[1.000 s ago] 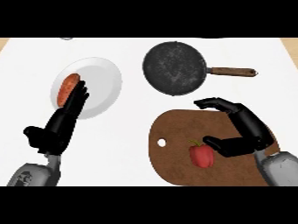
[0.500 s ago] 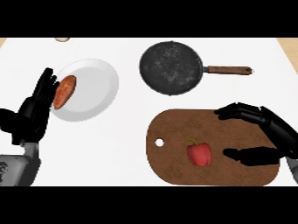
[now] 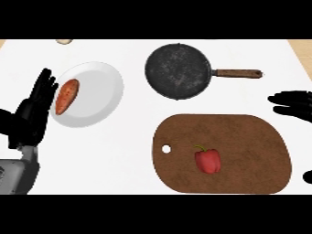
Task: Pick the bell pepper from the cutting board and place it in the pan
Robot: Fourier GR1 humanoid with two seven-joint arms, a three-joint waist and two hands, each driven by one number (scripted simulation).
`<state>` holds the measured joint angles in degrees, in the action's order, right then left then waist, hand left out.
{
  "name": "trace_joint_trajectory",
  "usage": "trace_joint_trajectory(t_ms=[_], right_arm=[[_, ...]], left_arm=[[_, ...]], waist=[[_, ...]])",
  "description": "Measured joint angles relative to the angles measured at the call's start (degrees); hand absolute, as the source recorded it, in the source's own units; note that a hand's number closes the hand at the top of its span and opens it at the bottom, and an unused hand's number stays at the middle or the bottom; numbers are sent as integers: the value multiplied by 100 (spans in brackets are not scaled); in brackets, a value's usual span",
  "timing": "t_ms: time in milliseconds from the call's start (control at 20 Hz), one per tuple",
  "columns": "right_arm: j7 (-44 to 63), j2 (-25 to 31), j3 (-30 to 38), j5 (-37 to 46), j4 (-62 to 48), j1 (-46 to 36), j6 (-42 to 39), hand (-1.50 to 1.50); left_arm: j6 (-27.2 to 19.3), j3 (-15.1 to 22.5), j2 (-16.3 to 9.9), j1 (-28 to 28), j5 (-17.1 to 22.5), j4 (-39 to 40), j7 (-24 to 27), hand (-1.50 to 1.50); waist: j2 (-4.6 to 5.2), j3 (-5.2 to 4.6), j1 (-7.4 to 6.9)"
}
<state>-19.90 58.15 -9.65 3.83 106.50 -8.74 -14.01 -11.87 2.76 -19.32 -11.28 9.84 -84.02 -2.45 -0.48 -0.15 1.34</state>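
Lying on the cutting board [image 3: 253,137], bell pepper [image 3: 207,160] untouched

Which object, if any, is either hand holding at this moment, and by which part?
Nothing is held. The bell pepper lies alone on the cutting board; the right hand is open off to the board's right, and the left hand rests open beside the plate.

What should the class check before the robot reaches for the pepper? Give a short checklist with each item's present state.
1. Pepper lies on the board: ok.
2. Nothing covers the pepper: ok.
3. Pan holds nothing, has room: ok.
4. Right hand open, holding nothing, ready to grasp: ok.
5. Right hand over the pepper: not ok; it sits at the board's right edge, apart from it.
6. Left hand out of the way, resting open beside the plate: ok.
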Motion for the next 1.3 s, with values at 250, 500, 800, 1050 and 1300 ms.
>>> trace_joint_trajectory(t_ms=[250,500,800,1050,1300], right_arm=[[1380,379,176,-225,883,-397,-592,-150],[2714,204,-37,-285,1693,-1061,-878,-150],[3883,-541,-765,-277,1950,-1759,-1224,-150],[4488,-1243,-1272,-246,2076,-1952,-1518,-150],[5121,-1765,-1702,245,2247,-1850,-1771,-150]], left_arm=[[31,24,60,-34,-74,-8,-28,0],[65,6,126,-183,-151,74,-72,0],[258,-118,125,-201,-119,106,-72,0],[253,-180,233,-280,-215,222,-10,0],[303,-253,264,-217,-285,165,-29,0]], waist=[[18,0,-73],[36,3,-144],[48,4,-193],[47,8,-171],[43,10,-152]])
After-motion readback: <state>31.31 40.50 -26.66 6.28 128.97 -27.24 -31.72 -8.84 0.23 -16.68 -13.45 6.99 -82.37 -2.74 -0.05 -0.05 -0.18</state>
